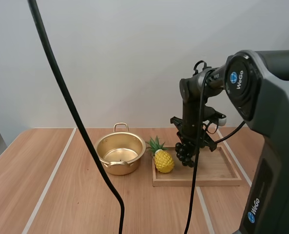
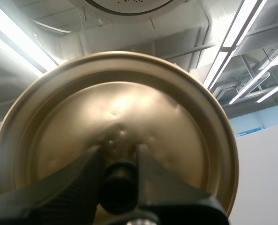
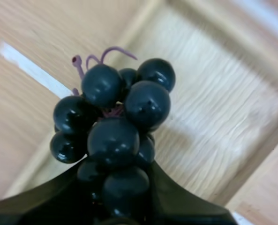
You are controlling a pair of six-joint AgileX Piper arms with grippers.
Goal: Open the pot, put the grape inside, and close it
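Pot open, lid pinched by its knob in my left gripper, grapes clamped in my right gripper over the tray; loading and closing remain.

I see the pot as shiny gold-coloured metal. Its lid is the same metal, with a softer, slightly dented sheen. The grapes look smooth and glossy. The tray is pale matt wood with visible grain, and the pineapple looks knobbly, like plastic.
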